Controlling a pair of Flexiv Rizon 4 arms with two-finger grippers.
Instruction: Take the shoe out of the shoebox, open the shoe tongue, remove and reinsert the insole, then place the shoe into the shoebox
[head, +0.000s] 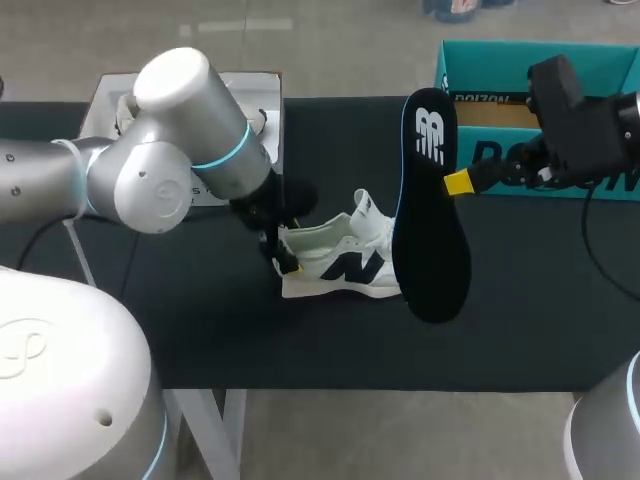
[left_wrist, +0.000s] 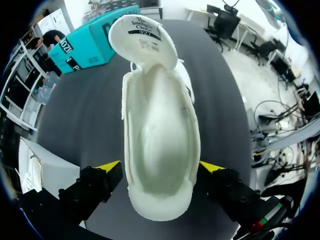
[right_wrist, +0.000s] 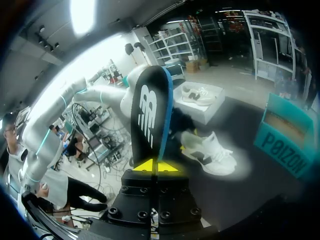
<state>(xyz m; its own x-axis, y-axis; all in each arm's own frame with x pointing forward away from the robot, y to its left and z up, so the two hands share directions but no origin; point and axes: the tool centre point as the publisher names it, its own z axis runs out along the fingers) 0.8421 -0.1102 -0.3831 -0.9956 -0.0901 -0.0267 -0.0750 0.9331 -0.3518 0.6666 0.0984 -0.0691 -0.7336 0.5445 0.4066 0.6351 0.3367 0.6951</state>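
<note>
A white shoe (head: 340, 262) with a dark side logo stands on the black table. Its heel sits between the open fingers of my left gripper (head: 285, 255). In the left wrist view the shoe (left_wrist: 160, 130) shows a bare white inside, its tongue (left_wrist: 142, 35) is folded forward, and a yellow fingertip (left_wrist: 109, 166) stands on each side of the heel. My right gripper (head: 458, 183) is shut on the edge of the black insole (head: 425, 210), held upright in the air just right of the shoe. The right wrist view shows the insole (right_wrist: 150, 115) rising from the gripper (right_wrist: 155, 166), with the shoe (right_wrist: 210, 152) beyond.
The teal shoebox (head: 470, 60) stands open at the table's back right, behind my right gripper. A white box (head: 105, 95) holding another white shoe sits at the back left, partly hidden by my left arm. Bare black table lies in front of the shoe.
</note>
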